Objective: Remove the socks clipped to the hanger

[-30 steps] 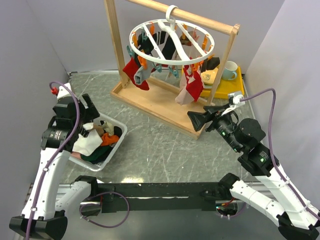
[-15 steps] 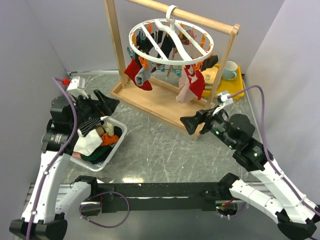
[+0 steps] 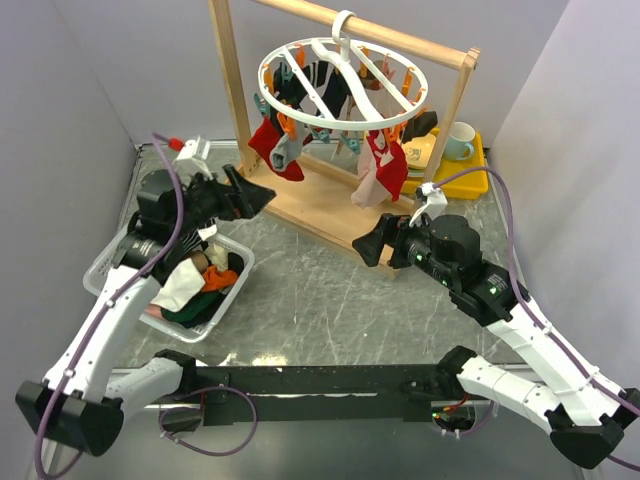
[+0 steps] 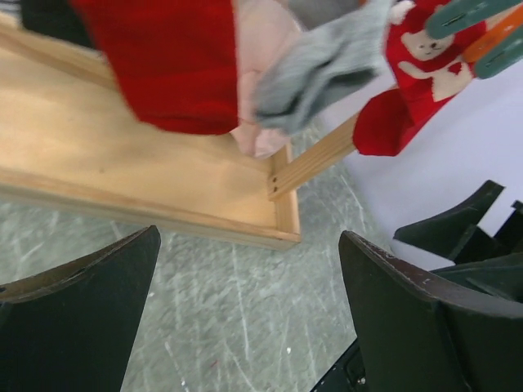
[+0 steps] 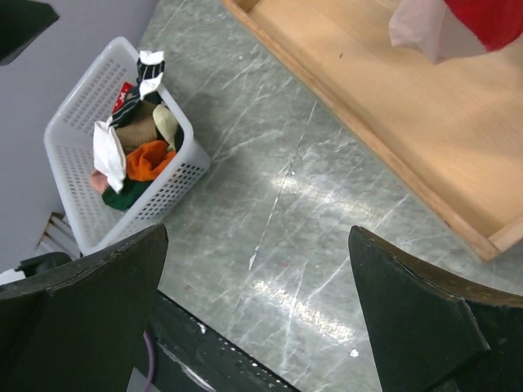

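The white ring hanger (image 3: pixel 343 82) hangs from the wooden rack's bar, with socks clipped under it. A red sock (image 3: pixel 272 148) hangs on the left, a red and a pale pink sock (image 3: pixel 385 165) on the right, and black ones (image 3: pixel 325 85) at the back. My left gripper (image 3: pixel 255 195) is open and empty, just left of and below the left red sock. Its wrist view (image 4: pixel 245 318) shows the red sock (image 4: pixel 176 65), a grey sock (image 4: pixel 323 65) and a red bear sock (image 4: pixel 409 73) above. My right gripper (image 3: pixel 370 245) is open and empty, high in front of the rack; its wrist view (image 5: pixel 257 318) looks down at the table.
The wooden rack's base tray (image 3: pixel 310 205) stands mid-table and also shows in the right wrist view (image 5: pixel 409 98). A white basket (image 3: pixel 240 262) holding loose socks sits at the left and shows in the right wrist view (image 5: pixel 82 147) too. A yellow tray with a mug (image 3: pixel 460 140) is at the back right.
My left gripper has risen from over the basket and swung right toward the rack's left socks. My right gripper has moved left, closer to the rack's front.
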`<state>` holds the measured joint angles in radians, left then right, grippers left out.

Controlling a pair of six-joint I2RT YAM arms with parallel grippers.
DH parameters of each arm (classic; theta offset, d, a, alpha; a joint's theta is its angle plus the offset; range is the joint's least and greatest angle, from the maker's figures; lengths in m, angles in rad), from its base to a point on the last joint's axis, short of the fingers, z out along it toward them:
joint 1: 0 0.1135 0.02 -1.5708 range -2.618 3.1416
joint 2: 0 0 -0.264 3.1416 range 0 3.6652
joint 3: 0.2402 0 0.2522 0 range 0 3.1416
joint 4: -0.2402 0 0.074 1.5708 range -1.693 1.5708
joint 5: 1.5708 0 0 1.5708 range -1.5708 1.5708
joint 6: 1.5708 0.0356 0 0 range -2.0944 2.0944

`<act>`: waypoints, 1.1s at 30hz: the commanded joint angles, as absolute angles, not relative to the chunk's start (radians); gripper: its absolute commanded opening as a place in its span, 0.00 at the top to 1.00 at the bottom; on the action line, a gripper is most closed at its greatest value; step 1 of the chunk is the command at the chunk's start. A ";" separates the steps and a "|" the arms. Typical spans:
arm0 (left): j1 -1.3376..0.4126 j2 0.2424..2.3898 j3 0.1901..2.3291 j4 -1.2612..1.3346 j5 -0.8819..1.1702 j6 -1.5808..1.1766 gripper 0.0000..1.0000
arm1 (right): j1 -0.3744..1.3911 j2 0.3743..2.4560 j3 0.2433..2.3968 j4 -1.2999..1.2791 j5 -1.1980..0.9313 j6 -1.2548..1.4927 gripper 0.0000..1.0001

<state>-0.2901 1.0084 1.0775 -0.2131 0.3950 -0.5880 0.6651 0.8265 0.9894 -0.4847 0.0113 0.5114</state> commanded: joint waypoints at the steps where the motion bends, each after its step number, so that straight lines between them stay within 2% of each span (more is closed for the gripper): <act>1: -0.344 1.057 1.190 -0.106 0.351 -0.580 0.02 | 0.664 0.804 1.025 -0.459 -0.029 0.513 0.00; 6: -0.360 1.114 1.264 -0.080 0.279 -0.523 0.01 | 0.663 0.727 0.943 -0.333 -0.127 0.428 0.00; 13: -0.370 1.209 1.362 -0.074 0.285 -0.500 0.01 | 0.663 0.741 0.992 -0.396 -0.121 0.371 0.00; 17: -0.380 1.253 1.394 -0.069 0.291 -0.491 0.08 | 0.663 0.718 0.983 -0.385 -0.114 0.365 0.00; 20: -0.387 1.273 1.413 -0.060 0.311 -0.486 0.25 | 0.663 0.706 0.982 -0.382 -0.109 0.367 0.00; 21: -0.388 1.279 1.417 -0.063 0.313 -0.485 0.36 | 0.664 0.706 0.983 -0.385 -0.107 0.367 0.00; 23: -0.393 1.284 1.427 -0.069 0.314 -0.477 0.52 | 0.664 0.709 0.989 -0.393 -0.106 0.370 0.00; 24: -0.394 1.284 1.427 -0.069 0.314 -0.474 0.75 | 0.663 0.712 0.994 -0.396 -0.104 0.370 0.00; 26: -0.402 1.270 1.414 -0.057 0.308 -0.469 0.94 | 0.664 0.716 0.999 -0.394 -0.110 0.370 0.00; 27: -0.405 1.263 1.408 -0.054 0.304 -0.469 0.99 | 0.664 0.722 1.005 -0.391 -0.112 0.370 0.00; 33: -0.451 1.232 1.376 -0.031 0.308 -0.479 0.99 | 0.664 0.805 1.136 -0.426 -0.100 0.393 0.00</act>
